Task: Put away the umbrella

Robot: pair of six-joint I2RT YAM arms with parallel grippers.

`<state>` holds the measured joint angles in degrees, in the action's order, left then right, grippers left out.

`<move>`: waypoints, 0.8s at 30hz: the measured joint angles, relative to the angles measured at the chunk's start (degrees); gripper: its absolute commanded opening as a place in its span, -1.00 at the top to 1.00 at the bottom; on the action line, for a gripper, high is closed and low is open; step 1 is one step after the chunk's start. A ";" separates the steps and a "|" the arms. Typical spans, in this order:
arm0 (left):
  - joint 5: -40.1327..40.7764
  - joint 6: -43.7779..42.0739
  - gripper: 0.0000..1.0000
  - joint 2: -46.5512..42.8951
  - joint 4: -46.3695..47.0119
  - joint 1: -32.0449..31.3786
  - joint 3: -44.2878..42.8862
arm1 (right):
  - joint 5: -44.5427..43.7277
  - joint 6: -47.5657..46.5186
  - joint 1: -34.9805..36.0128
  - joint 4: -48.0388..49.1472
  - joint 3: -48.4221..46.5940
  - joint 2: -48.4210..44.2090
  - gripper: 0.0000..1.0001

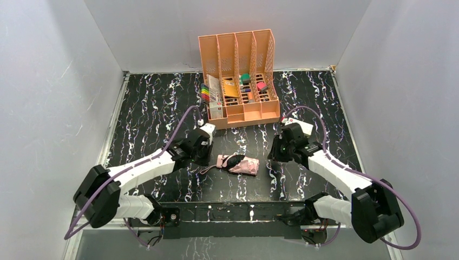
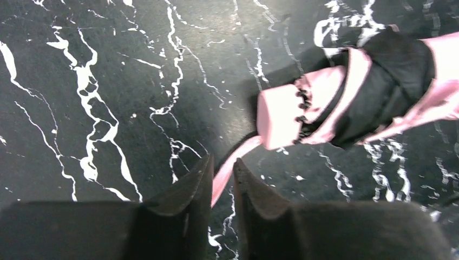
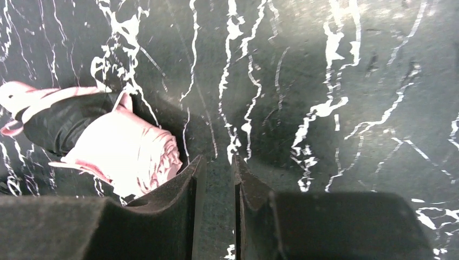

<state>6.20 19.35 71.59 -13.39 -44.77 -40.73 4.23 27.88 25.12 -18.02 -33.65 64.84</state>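
Left gripper (image 2: 222, 160): jaws nearly together above the pink strap (image 2: 241, 153), which shows through the slit between them. Right gripper (image 3: 216, 160): jaws a narrow gap apart, and we see nothing in it. One finger sits just beside the umbrella (image 3: 127, 149). The umbrella lies folded on the marbled table (image 1: 157, 103) between both grippers. Beyond it, the orange desk organiser (image 1: 208, 54) stands at the far wall.

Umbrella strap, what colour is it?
The strap is pale pink; it shows best in the left wrist view.
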 measured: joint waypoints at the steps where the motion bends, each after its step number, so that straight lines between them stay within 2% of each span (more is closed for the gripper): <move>1: 1.09 0.76 0.81 1.11 0.11 0.24 -0.13 | -1.53 0.72 1.84 -0.13 0.02 -0.02 0.42; 4: 2.97 2.25 1.00 5.44 1.09 0.85 -0.63 | -4.46 2.49 6.08 -0.02 0.50 0.00 0.60; 6: 3.85 2.82 1.00 8.17 1.36 1.18 -1.18 | -5.60 3.69 7.17 -0.04 1.05 0.07 0.76; 10: 4.26 3.19 1.00 13.20 2.89 1.55 -2.60 | -7.04 5.46 7.82 -0.02 1.75 0.92 0.88; 17: 0.07 2.29 1.00 19.87 6.51 1.57 -7.10 | -4.39 7.37 9.60 1.55 2.25 4.74 0.90; 24: -2.47 3.50 1.00 20.22 10.21 -0.59 -6.36 | 1.03 10.34 11.34 5.86 3.45 7.96 0.89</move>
<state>3.73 22.85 91.81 -3.18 -45.36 -47.09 5.26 38.22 36.47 -12.16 -30.20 72.79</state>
